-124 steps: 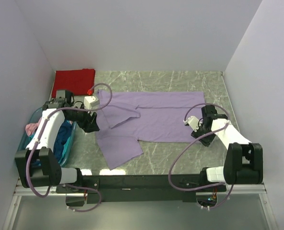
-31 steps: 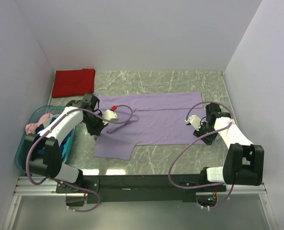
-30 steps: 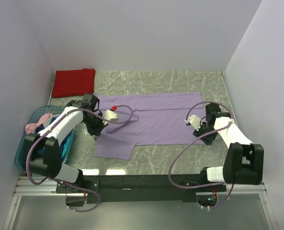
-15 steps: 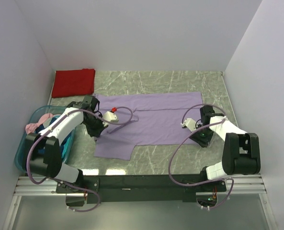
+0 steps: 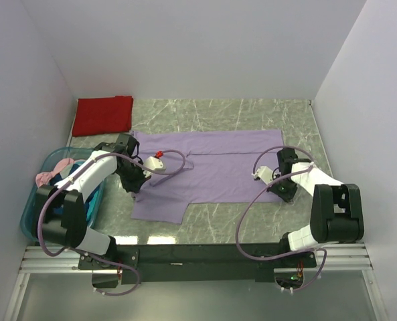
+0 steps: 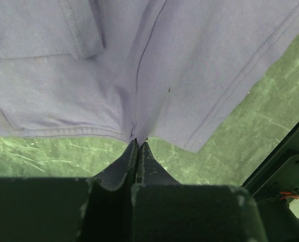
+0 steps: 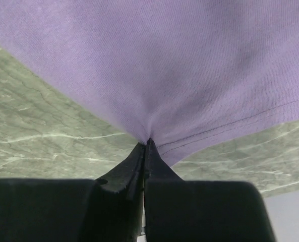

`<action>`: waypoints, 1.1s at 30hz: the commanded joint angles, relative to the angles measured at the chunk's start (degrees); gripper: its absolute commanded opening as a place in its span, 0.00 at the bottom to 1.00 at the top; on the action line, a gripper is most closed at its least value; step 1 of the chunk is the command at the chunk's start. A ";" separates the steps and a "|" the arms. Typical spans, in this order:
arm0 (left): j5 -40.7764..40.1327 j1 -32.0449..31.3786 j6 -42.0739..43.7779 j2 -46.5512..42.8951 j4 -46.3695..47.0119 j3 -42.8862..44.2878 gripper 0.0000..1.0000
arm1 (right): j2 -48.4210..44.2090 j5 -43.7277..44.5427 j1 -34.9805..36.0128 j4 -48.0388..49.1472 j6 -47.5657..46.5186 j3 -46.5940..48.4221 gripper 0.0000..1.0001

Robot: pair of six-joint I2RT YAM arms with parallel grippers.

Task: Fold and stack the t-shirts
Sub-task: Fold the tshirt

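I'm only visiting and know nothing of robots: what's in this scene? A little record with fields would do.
Partly folded: light purple t-shirt, on the table
Left gripper: shut on its edge
Right gripper: shut on its hem
Far left corner: folded red t-shirt
Teal tub: pink cloth and blue cloth inside

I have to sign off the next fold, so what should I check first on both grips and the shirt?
1. Grip of left gripper on purple t-shirt edge: ok, shut on cloth.
2. Grip of right gripper on its hem: ok, shut on cloth.
3. Single layer pinched at each grip: cannot tell.
4. Cloth wholly on table: ok.
5. Stack spot, red t-shirt folded in far left corner: ok.
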 commanded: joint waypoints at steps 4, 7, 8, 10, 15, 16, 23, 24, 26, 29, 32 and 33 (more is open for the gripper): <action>2.46 0.60 0.88 -2.71 -3.22 2.57 0.01 | -4.22 -3.28 -0.45 -3.38 -0.79 3.59 0.00; 2.72 0.60 1.06 -4.29 -4.98 2.75 0.01 | -8.00 -3.55 -0.54 -6.73 -1.67 3.77 0.00; 2.90 0.60 0.97 -5.34 -5.24 2.66 0.01 | -9.40 -3.38 -0.54 -7.87 -1.76 3.51 0.00; 2.81 0.86 1.06 -6.40 -6.11 2.66 0.01 | -10.64 -2.85 -0.54 -8.66 -2.20 3.07 0.00; 3.77 3.32 1.68 -5.79 -7.53 5.64 0.01 | -10.38 -2.41 -1.42 -9.63 -2.90 4.73 0.00; 3.95 4.45 1.68 -4.83 -7.44 7.30 0.01 | -9.77 -2.49 -2.03 -9.63 -2.90 6.48 0.00; 4.57 5.78 0.62 2.03 -6.48 15.40 0.01 | -1.34 -3.46 -3.18 -11.04 -2.99 15.80 0.00; 4.57 5.78 0.36 2.82 -6.30 16.28 0.01 | -0.54 -3.46 -3.26 -11.13 -2.99 16.77 0.00; 4.39 6.05 0.01 5.19 -5.95 18.82 0.01 | 1.73 -3.46 -3.35 -11.39 -3.08 19.58 0.00; 4.91 6.49 -0.78 8.79 -5.59 22.51 0.01 | 5.16 -3.46 -3.70 -12.18 -3.17 23.71 0.00; 5.36 6.84 -1.40 12.31 -5.68 26.29 0.01 | 8.33 -3.20 -3.70 -12.62 -3.34 27.41 0.00; 5.45 6.93 -1.49 13.10 -5.59 27.09 0.01 | 9.04 -2.85 -3.79 -12.62 -3.52 28.20 0.00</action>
